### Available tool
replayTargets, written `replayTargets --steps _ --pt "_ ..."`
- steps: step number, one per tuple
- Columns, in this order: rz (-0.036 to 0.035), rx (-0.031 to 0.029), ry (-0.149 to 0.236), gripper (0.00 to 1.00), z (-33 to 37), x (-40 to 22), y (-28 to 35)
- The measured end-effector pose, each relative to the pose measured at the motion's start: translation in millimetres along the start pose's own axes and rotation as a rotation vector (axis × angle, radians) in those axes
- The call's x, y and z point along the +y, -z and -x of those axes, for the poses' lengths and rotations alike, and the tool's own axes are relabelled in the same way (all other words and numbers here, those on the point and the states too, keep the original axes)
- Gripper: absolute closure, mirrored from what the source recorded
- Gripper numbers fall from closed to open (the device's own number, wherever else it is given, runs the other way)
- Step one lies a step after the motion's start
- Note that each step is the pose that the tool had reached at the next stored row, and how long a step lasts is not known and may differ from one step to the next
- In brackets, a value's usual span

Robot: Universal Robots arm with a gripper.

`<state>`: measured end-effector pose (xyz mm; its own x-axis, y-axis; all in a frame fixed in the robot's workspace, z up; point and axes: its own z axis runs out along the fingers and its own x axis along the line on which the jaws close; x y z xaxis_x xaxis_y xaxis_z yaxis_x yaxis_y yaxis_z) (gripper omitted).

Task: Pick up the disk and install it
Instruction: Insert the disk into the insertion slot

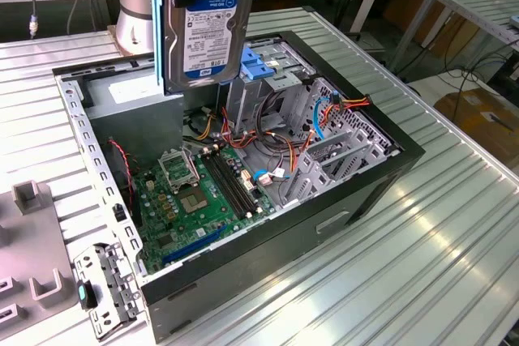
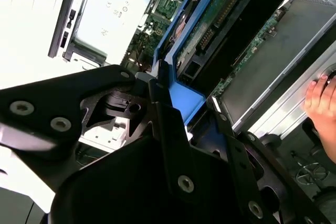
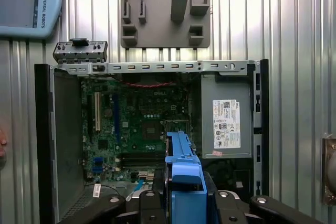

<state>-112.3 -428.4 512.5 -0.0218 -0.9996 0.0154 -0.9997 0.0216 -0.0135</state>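
One step down by our read: the disk (image 1: 209, 26) is off the tabletop (image 1: 422, 281) and hangs above the open computer case (image 1: 369, 188), over the corner nearest the grey power-supply box (image 1: 130, 95). We see the hand (image 2: 170, 124) clamped on the upper end of its blue carrier, jaws narrow on the plastic. That puts us in the carry/align phase of install; nothing is seated. The long axis runs near vertical with a slight tilt. In the exterior view the labelled face looks toward the camera, with the blue band of the label uppermost; the second wrist view shows the circuit-board face. Blue rails run down both long edges. We judge seating calls for turning the disk so its rails line up with the drive bay (image 1: 272, 79) at the far end of the case, while keeping clear of the cable bundle (image 1: 268, 139) and motherboard (image 1: 195, 200) below.
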Motion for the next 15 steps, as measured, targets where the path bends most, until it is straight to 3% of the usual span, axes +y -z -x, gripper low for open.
replayTargets --steps 15 --pt "0.0000 0.0000 0.000 0.63 -4.9 -0.1 -0.1"
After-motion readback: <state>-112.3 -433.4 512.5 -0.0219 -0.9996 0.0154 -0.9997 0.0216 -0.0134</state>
